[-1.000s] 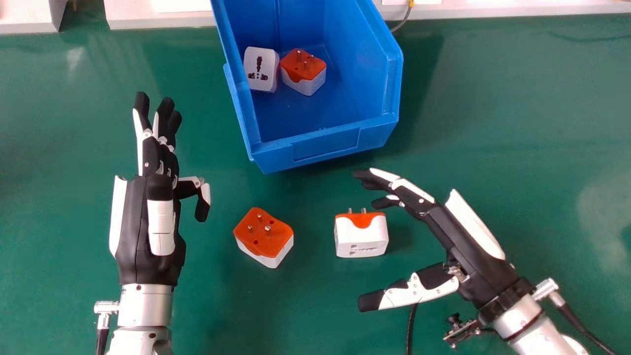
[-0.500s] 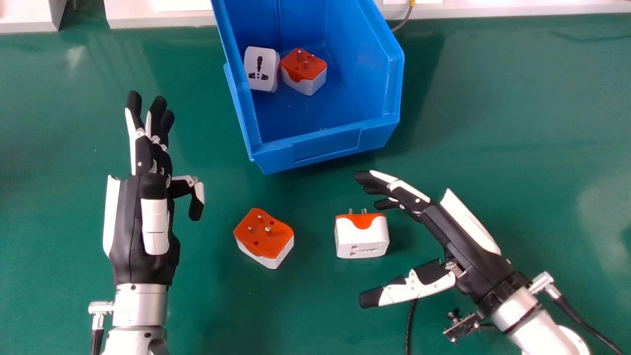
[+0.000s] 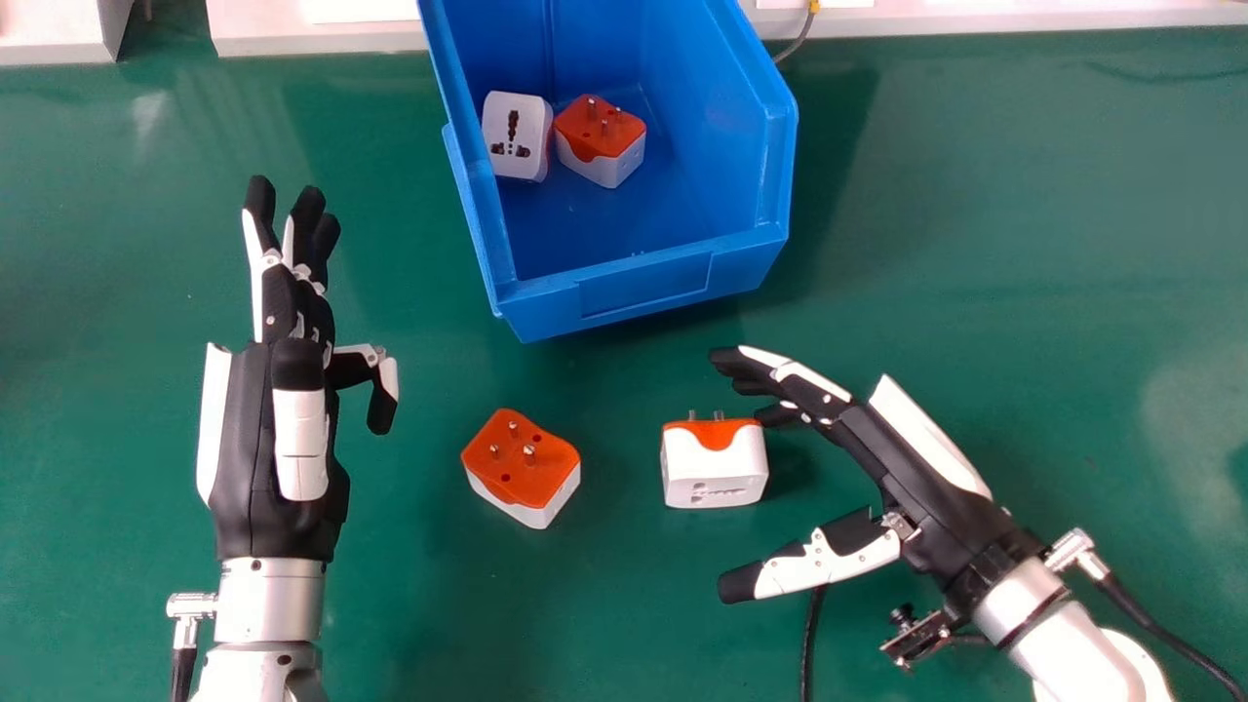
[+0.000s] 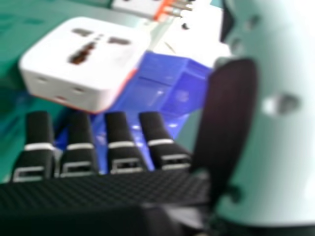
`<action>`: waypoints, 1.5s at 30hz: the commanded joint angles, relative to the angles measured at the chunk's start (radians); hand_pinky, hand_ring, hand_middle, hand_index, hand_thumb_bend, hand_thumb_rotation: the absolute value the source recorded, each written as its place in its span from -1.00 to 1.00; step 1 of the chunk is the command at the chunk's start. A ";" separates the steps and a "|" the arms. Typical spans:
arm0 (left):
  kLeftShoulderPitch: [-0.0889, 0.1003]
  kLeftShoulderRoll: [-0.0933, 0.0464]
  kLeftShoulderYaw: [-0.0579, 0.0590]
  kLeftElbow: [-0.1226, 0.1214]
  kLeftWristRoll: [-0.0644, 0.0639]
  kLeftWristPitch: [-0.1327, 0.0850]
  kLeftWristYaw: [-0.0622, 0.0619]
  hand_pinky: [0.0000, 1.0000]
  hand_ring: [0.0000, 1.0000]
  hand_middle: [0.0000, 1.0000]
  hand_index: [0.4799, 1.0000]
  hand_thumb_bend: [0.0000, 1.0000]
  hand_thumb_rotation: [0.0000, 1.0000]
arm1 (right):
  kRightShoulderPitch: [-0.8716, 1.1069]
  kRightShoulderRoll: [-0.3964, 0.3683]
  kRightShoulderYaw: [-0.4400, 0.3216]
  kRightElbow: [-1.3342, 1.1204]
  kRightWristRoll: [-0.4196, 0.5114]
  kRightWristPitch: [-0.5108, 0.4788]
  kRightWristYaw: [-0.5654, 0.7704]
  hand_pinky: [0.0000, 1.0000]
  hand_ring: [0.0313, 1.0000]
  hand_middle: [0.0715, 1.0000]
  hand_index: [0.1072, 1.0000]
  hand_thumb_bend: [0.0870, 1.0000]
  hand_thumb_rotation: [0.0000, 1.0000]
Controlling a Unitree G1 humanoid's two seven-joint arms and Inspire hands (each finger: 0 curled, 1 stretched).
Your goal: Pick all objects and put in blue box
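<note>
My right hand point(image 3: 907, 468) is open in the head view, its fingers and thumb spread to the right of a white adapter with an orange top point(image 3: 715, 466). The fingertips lie close by that adapter's upper right corner. In the right hand view the same white adapter point(image 4: 83, 61) is beyond the straight fingers of my right hand point(image 4: 118, 140). A second adapter, orange side up point(image 3: 522, 468), rests on the table between the hands. My left hand point(image 3: 278, 429) is open and empty at the left. The blue box point(image 3: 648, 283) holds two adapters, one white-faced point(image 3: 516, 136), one orange-topped point(image 3: 601, 141).
The green table point(image 3: 975, 214) stretches around the box and both hands. A pale ledge point(image 3: 322, 37) runs along the far edge behind the box. A black cable point(image 3: 811, 643) lies below the right thumb.
My left hand has shifted a little to the left. The right hand's fingertips have dropped slightly toward the white adapter, and its thumb has moved up a little. The adapters have stayed put.
</note>
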 commanded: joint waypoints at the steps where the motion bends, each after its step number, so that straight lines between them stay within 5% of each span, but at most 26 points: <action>1: 0.000 0.014 -0.002 -0.022 0.008 -0.005 -0.001 -1.00 1.00 1.00 0.99 1.00 1.00 | -0.031 -0.004 0.011 0.004 -0.016 0.009 -0.026 0.56 0.71 0.73 0.70 1.00 -0.53; 29: -0.002 0.013 -0.004 -0.013 0.004 -0.011 -0.006 -1.00 1.00 1.00 0.95 1.00 1.00 | -0.111 0.042 0.105 0.064 -0.065 0.105 -0.092 0.59 0.71 0.75 0.73 1.00 -0.63; 35: -0.001 0.008 -0.006 -0.015 0.002 -0.009 -0.008 -1.00 1.00 1.00 0.94 1.00 1.00 | -0.117 0.038 0.152 0.053 -0.130 0.112 -0.215 0.59 0.67 0.71 0.71 0.99 -0.71; 45: 0.004 0.000 -0.007 -0.023 0.002 -0.007 -0.006 -1.00 1.00 1.00 0.93 1.00 1.00 | -0.112 0.038 0.179 0.062 -0.162 0.110 -0.346 0.22 0.24 0.27 0.27 0.67 -0.95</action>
